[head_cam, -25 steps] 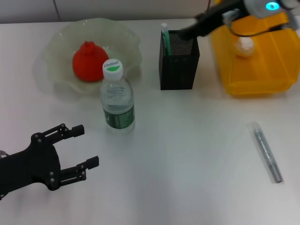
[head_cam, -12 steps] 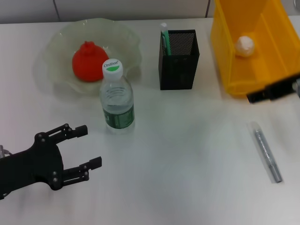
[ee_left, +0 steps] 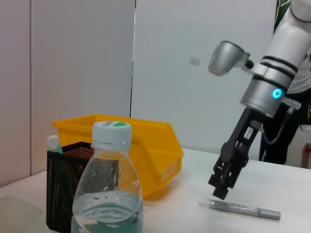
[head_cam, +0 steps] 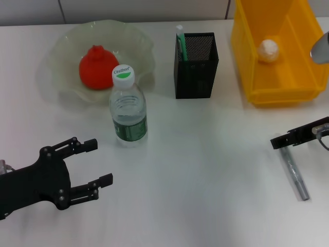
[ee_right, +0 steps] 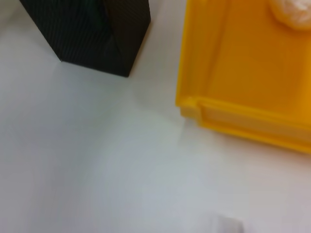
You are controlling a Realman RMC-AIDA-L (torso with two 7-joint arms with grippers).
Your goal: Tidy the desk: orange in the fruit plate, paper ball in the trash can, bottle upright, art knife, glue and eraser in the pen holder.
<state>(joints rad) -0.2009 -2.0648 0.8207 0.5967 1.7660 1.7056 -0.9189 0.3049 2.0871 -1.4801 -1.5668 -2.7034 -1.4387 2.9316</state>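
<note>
The orange (head_cam: 96,68) lies in the clear fruit plate (head_cam: 61,77). The bottle (head_cam: 127,110) stands upright in front of the plate; it also shows in the left wrist view (ee_left: 109,194). The black mesh pen holder (head_cam: 196,64) holds a green-and-white stick (head_cam: 180,38). The paper ball (head_cam: 268,50) lies in the yellow bin (head_cam: 277,90). The grey art knife (head_cam: 293,170) lies flat on the table at the right. My right gripper (head_cam: 280,141) hovers just above the knife's far end, also seen in the left wrist view (ee_left: 219,190). My left gripper (head_cam: 100,161) is open and empty at the front left.
The white table (head_cam: 205,170) is bare between the bottle and the knife. The yellow bin (ee_right: 248,73) and pen holder (ee_right: 92,29) stand close behind my right gripper. No eraser shows on the table.
My right arm has swung from above the pen holder, past the yellow bin, down to the far end of the art knife. My left gripper has barely shifted.
</note>
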